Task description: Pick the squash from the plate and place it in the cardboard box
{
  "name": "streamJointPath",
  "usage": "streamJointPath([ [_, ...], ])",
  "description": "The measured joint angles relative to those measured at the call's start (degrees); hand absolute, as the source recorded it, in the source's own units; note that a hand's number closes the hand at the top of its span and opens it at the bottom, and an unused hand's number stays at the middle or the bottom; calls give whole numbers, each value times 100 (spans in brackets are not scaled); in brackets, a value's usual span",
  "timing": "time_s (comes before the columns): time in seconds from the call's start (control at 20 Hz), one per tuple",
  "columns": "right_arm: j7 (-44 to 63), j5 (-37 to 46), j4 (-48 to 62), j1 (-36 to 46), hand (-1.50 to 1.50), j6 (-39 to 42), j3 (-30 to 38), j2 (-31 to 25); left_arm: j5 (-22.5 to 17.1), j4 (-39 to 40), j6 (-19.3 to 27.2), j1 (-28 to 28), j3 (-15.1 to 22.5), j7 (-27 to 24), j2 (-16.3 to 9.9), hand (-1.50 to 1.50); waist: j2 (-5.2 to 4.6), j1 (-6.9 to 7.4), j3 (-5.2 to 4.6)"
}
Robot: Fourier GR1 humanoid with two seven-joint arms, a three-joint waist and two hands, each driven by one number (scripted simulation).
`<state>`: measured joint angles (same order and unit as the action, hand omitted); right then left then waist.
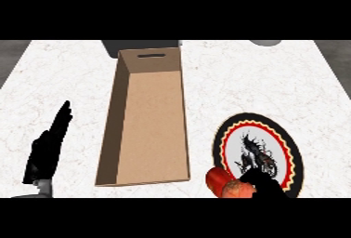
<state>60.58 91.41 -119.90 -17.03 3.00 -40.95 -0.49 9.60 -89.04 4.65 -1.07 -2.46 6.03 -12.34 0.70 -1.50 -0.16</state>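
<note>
A reddish-orange squash (223, 182) lies at the lower left rim of a round plate (281, 139) with a black, red and yellow border and a dark figure in the middle. My right hand (264, 183) comes in from the lower edge, its fingers curled against the squash's right side. An open cardboard box (147, 121), long and narrow, stands left of the plate with nothing inside it. My left hand (48, 146) rests open at the lower left, fingers straight and pointing up, apart from the box.
The white marbled counter (68, 79) spreads around the box and plate. A dark grey object (140, 45) sits behind the box's far end, and a grey rounded object (266, 42) shows at the top right edge.
</note>
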Motion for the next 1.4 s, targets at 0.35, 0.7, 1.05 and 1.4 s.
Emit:
streamJointPath([
  [0.35, 32, 525, -270, 873, 150, -352, -628, -550, 2, -74, -76, 86, 84, 49, 26, 0, -33, 146, 6],
  [0.7, 150, 67, -349, 1886, 150, -421, -799, -617, 33, -78, -121, 107, 169, 22, 66, 0, -73, 284, 4],
  [1.05, 570, -823, 235, 3438, 150, -273, -332, -127, 69, -25, -141, 182, 189, -40, 69, 0, -105, 391, -1],
  [1.4, 689, -2030, 1560, 4928, 150, -294, 635, -34, 116, 11, -170, 214, 255, -91, 99, 0, -126, 486, 1],
])
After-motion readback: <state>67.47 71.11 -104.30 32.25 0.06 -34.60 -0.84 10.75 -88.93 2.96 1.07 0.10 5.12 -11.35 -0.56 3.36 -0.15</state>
